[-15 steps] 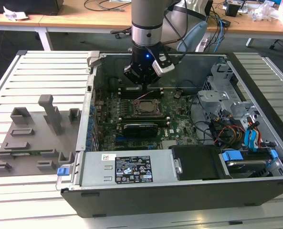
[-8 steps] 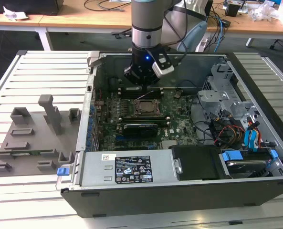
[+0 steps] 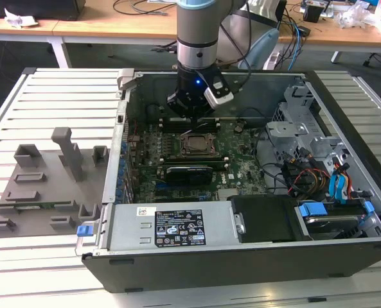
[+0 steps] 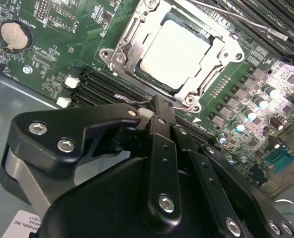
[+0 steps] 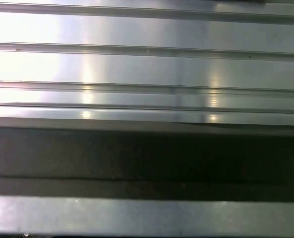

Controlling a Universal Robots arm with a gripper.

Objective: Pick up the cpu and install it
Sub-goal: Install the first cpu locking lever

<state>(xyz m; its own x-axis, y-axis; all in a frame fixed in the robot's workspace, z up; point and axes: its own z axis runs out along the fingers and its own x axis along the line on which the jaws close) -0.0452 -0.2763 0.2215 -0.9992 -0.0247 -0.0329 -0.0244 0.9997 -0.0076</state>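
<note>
In the second wrist view the pincer [image 4: 159,106] is clenched on nothing, its tips just short of the socket frame [image 4: 124,47]. Directly beyond them the cpu [image 4: 175,53] lies flat and square, seated inside that frame on the motherboard [image 4: 52,29].

the gripper [image 4: 156,106] covers the near edge of the socket frame [image 4: 132,59] in the second wrist view, and its finger tips are too bunched to tell apart. the picture's edge cuts the frame's far side. the cpu [image 3: 194,144] looks small but can be made out in the exterior view.
</note>
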